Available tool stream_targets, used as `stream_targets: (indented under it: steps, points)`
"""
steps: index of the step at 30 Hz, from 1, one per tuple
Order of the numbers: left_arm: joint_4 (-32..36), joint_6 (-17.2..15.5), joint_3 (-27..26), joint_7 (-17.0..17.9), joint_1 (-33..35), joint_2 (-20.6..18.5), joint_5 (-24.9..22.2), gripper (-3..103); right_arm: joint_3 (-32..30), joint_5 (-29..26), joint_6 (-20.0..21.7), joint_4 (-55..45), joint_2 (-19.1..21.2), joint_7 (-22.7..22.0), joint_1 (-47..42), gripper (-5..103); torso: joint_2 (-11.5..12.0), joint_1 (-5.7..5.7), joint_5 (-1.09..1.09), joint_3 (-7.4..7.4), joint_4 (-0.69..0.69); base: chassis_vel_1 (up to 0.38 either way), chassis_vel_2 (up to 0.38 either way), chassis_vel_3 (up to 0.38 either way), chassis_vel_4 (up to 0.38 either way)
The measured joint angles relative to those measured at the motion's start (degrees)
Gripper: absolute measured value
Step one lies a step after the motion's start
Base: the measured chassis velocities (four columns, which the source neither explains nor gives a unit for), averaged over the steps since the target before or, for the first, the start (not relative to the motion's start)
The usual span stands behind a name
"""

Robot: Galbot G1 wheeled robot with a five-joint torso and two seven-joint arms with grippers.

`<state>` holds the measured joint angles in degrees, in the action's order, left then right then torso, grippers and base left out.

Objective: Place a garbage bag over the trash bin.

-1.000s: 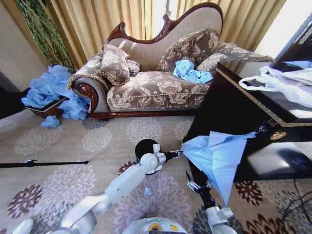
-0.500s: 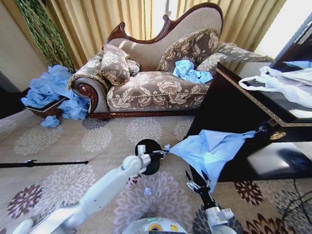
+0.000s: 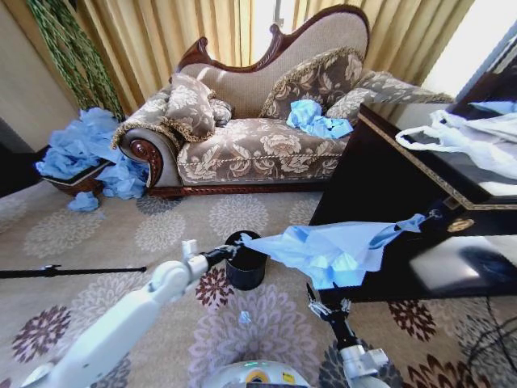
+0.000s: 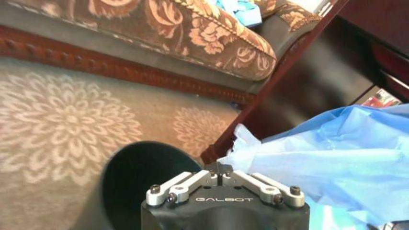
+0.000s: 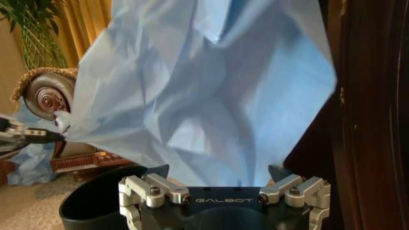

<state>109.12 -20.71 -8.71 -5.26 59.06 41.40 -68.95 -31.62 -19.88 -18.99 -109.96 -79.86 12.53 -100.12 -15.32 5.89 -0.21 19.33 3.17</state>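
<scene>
Left gripper keeps swinging left, now at the trash bin's rim, dragging the garbage bag out wide and flatter; the bag's hanging point lifts up.

Several garbage bags, one trash bin, one sofa, two hands: left, right.

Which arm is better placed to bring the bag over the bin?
Left. The left gripper, shut on the bag corner, sits beside the bin rim; the right gripper is open beneath the bag.

"GALBOT" on left hand, right hand
</scene>
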Motion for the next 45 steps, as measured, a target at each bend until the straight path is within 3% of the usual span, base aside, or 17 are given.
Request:
stream_targets:
  steps: [6,10,16,27,29,31,32,35,36,37,40,41,45]
  points:
    - [2.5,0.7,-5.4,0.6,2.5,-1.5,-2.3,0,0.4,0.6,-0.4,-0.5,-0.7,0.2,-0.4,100,0.0,0.0,0.0,0.0,0.0,0.0,0.0,0.0,0.0]
    - [4.6,0.7,-7.8,2.4,0.5,-1.8,-4.6,0,0.3,0.6,-1.0,-1.6,-0.7,1.1,-1.7,100,0.0,0.0,0.01,0.0,0.01,0.0,0.0,0.0,0.0]
    - [6.3,0.5,-7.2,3.7,-1.2,-2.2,-6.2,0,0.3,0.5,-1.6,-1.6,-0.8,1.9,-2.4,100,0.0,0.0,0.02,0.0,0.0,0.0,0.0,0.0,0.0]
    - [6.8,-0.5,-5.4,5.4,-0.1,-0.8,-5.1,2,-0.1,0.1,-1.9,-0.3,-1.1,2.0,-1.9,100,0.0,0.0,0.01,0.0,-0.01,0.0,0.0,0.0,0.0]
    - [7.1,-0.8,-4.7,6.3,-0.6,-0.4,-4.4,10,-0.1,-0.2,-1.9,0.1,-1.0,2.0,-1.6,100,0.0,0.0,0.01,0.0,0.0,0.0,0.0,0.0,0.0]
    - [7.7,-1.2,-3.6,6.4,-1.0,-0.3,-0.6,20,-0.2,-0.4,-1.9,0.6,-0.9,2.0,-1.2,100,0.0,0.0,0.02,0.0,0.0,0.0,0.0,0.0,0.0]
    - [7.7,-1.2,-3.6,6.4,-1.0,-0.3,-0.6,20,-0.2,-0.4,-1.9,0.6,-0.9,2.0,-1.2,100,0.0,0.0,0.02,0.0,0.0,0.0,0.0,0.0,0.0]
    - [8.5,-2.9,-1.7,6.1,-1.8,-0.1,6.7,36,-0.2,-0.6,-1.8,1.1,-0.8,2.0,-0.8,100,0.0,0.0,0.02,0.0,0.0,0.0,0.0,0.0,0.0]
    - [8.7,-3.3,-1.1,6.1,-2.0,0.1,7.6,36,-0.1,-0.7,-1.7,1.3,-0.8,2.0,-0.7,100,0.0,0.0,0.02,0.0,0.0,0.0,0.0,0.0,0.0]
    - [8.7,-3.3,-1.1,6.1,-2.0,0.1,7.6,36,-0.1,-0.7,-1.7,1.3,-0.8,2.0,-0.7,100,0.0,0.0,0.02,0.0,0.0,0.0,0.0,0.0,0.0]
    - [8.7,-4.2,0.9,6.4,-2.4,1.2,8.4,53,-0.1,-0.8,-1.5,1.8,-0.7,2.0,-0.3,100,0.0,0.0,0.0,0.0,0.0,0.0,0.0,0.0,0.0]
    - [8.7,-4.2,0.9,6.4,-2.4,1.2,8.4,53,-0.1,-0.8,-1.5,1.8,-0.7,2.0,-0.3,100,0.0,0.0,0.0,0.0,0.0,0.0,0.0,0.0,0.0]
    - [9.0,-4.2,0.5,6.8,-1.6,1.3,8.2,75,0.3,-3.7,0.6,2.2,-0.2,1.8,0.6,100,0.0,0.0,0.0,0.0,0.0,0.0,0.0,0.0,0.0]
